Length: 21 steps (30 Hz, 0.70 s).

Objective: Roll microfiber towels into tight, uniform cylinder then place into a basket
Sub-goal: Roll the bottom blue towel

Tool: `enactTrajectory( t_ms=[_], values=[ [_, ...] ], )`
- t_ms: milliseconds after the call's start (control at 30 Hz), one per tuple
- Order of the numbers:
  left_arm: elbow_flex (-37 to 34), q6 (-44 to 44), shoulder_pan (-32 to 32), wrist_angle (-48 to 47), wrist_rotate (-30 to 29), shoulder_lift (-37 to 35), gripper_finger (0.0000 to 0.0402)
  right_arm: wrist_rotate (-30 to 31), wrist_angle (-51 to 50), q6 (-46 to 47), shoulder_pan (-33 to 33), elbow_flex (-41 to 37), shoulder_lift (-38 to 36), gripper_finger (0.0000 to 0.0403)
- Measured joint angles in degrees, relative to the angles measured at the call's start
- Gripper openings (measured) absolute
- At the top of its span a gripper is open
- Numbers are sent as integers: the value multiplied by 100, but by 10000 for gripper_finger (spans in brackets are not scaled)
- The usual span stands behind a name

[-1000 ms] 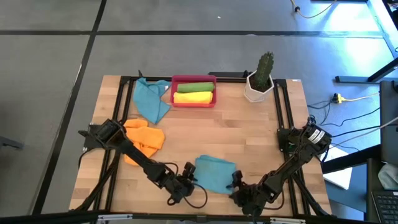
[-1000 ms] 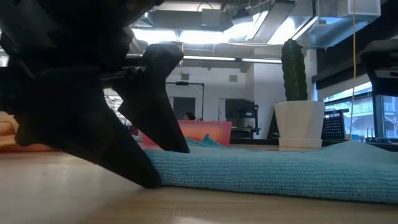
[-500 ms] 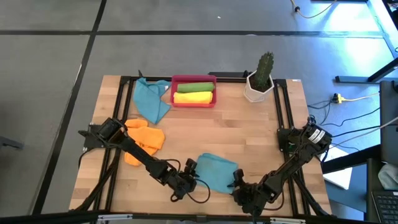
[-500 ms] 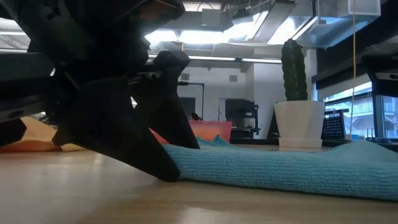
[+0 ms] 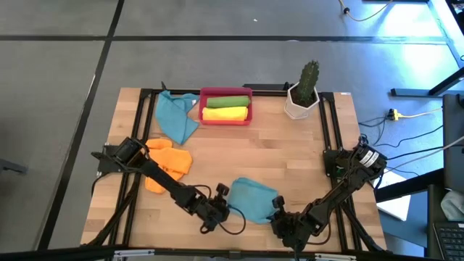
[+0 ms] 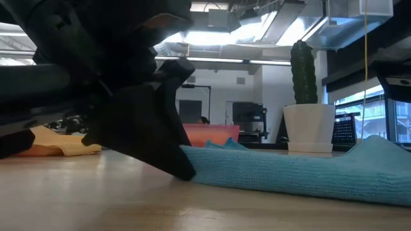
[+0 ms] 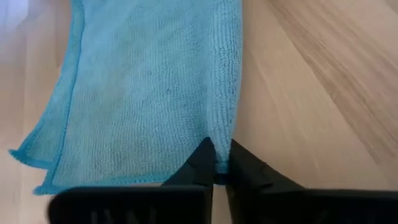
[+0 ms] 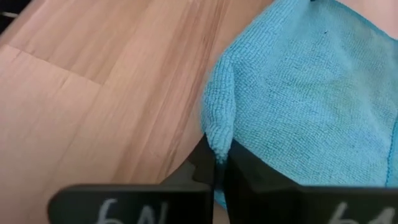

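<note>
A teal blue microfiber towel [image 5: 251, 199] lies spread flat near the table's front edge. My left gripper [image 5: 223, 209] is shut on its near left corner, and my right gripper [image 5: 278, 212] is shut on its near right corner. In the low view the left gripper [image 6: 176, 163] meets the towel [image 6: 289, 176] at table level. The red basket [image 5: 250, 119] stands at the far middle with a green roll [image 5: 227, 101] and a yellow roll [image 5: 225, 114] in it. My left gripper pinches the towel's near left corner [image 7: 221, 154] between its two fingers, right at the side edge. The fingers slant down from the near left. The towel lies flat on the table. My right gripper pinches the towel's near right corner [image 8: 219, 140] between its two fingers, slanting down from the near right. The cloth is bunched into a small raised fold at the fingers. The rest of it lies on the table.
A second teal towel [image 5: 176, 117] lies at the far left beside the basket, and an orange towel [image 5: 168, 159] lies crumpled at the left. A cactus in a white pot [image 5: 303, 93] stands at the far right. Bare wood [image 5: 246, 152] stretches between basket and towel.
Both grippers have shut on the near corners of the teal towel. My left gripper first slid a little toward the table's right edge, up to its corner. The towel's near right corner now rises slightly higher off the table; the rest has stayed flat.
</note>
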Motion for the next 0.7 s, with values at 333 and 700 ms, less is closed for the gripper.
enactTrajectory(
  t_ms=[333,700],
  values=[
    [-1,-718,-28,396,843,-6,1,-36,-140,354,12,-17,-109,9],
    [2,-1291,-1,404,1563,-467,0,-8,-33,1404,260,-396,-820,6]
  ],
)
